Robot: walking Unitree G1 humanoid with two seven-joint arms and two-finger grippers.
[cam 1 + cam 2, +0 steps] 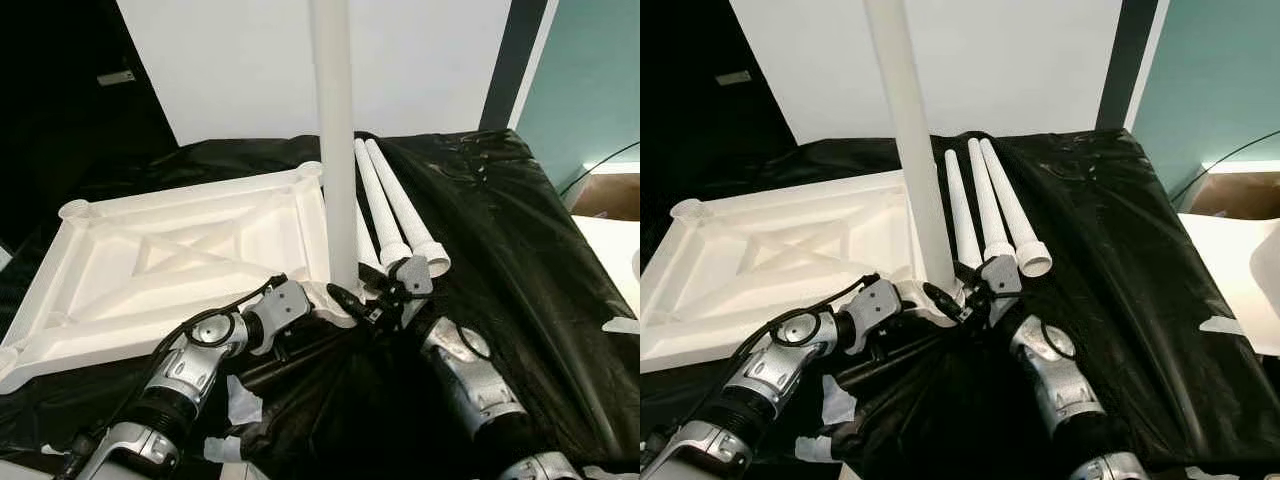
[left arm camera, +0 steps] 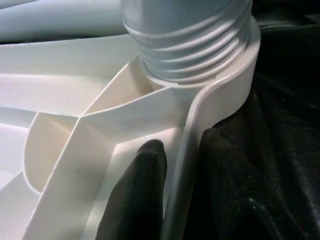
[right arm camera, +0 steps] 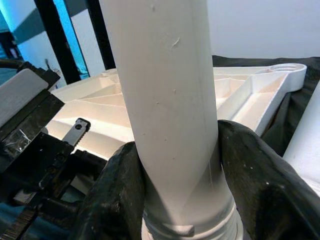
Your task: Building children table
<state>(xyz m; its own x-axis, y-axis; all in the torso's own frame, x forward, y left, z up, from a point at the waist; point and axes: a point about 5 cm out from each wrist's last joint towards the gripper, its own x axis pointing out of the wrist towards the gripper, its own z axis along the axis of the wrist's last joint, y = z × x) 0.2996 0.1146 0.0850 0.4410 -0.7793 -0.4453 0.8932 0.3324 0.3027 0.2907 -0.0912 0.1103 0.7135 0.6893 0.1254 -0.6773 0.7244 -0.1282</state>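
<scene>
Since the upright leg (image 1: 335,140) is a smooth, stiff plastic tube, probably light but slick, it is best held low near its threaded foot, where it enters the corner socket of the upturned tabletop (image 1: 170,260) lying on black sheeting (image 1: 520,260). Three spare legs (image 1: 400,215) lie just beside it. The right gripper (image 3: 180,175) reaches in from the right, its fingers clamped around the tube just above the thread. The left gripper (image 2: 185,190) is closed on the tabletop's rim wall near that socket, seemingly steadying it, forearm low and angled inward
</scene>
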